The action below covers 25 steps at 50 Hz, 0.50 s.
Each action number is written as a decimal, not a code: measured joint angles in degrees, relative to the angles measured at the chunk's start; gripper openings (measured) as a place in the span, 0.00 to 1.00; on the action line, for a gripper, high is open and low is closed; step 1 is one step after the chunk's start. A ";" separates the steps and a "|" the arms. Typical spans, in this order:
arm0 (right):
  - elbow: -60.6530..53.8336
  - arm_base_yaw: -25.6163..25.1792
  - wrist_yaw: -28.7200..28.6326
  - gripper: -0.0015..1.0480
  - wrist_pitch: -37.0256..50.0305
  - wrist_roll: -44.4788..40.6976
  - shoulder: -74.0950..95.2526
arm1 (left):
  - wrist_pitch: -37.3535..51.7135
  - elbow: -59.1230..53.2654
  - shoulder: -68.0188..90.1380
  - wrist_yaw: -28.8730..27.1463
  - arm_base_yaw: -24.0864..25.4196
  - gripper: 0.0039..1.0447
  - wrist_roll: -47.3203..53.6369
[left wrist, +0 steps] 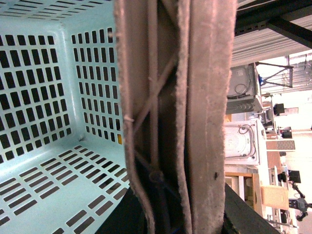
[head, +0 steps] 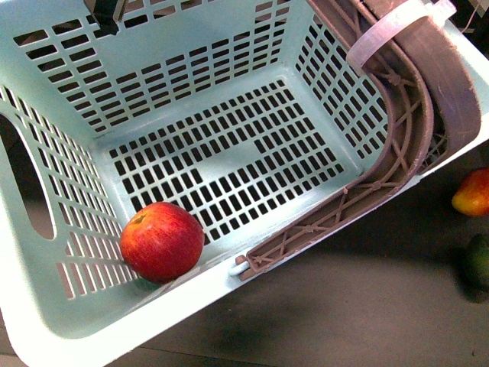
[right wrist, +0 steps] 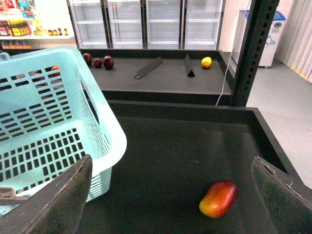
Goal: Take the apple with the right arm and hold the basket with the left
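The red apple (head: 161, 241) lies inside the pale turquoise basket (head: 46, 321), in its near left corner on the slotted bottom. The basket is tilted and fills most of the front view. Its brown handles (head: 416, 107) run along the right rim, tied by a white zip tie (head: 386, 30). My left gripper (left wrist: 170, 214) is shut on the basket's brown handles (left wrist: 204, 97), which fill the left wrist view. My right gripper (right wrist: 170, 195) is open and empty, above the dark shelf beside the basket (right wrist: 97, 131). The apple does not show in the wrist views.
An elongated orange-red fruit (right wrist: 218, 198) lies on the dark shelf below the open right gripper; it shows in the front view (head: 474, 191) at the right edge, with a dark green fruit (head: 477, 260) near it. A dark upright post (right wrist: 248, 53) stands behind. Farther shelf holds dark red fruits (right wrist: 100, 61) and a yellow one (right wrist: 206, 62).
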 joint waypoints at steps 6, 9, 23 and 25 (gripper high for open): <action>0.00 0.02 0.02 0.92 0.00 0.02 0.00 | 0.20 0.04 0.00 -7.21 -0.94 0.17 -2.38; 0.00 0.02 0.00 0.92 0.00 0.00 0.00 | 0.39 0.24 0.13 -14.80 -1.75 0.17 -5.20; 0.00 0.00 0.00 0.92 -0.02 0.02 -0.04 | 1.36 3.54 0.28 -20.63 1.49 0.17 -7.52; 0.00 0.02 -0.02 0.92 -0.02 0.02 -0.04 | 1.44 3.54 0.28 -20.24 2.64 0.17 -8.13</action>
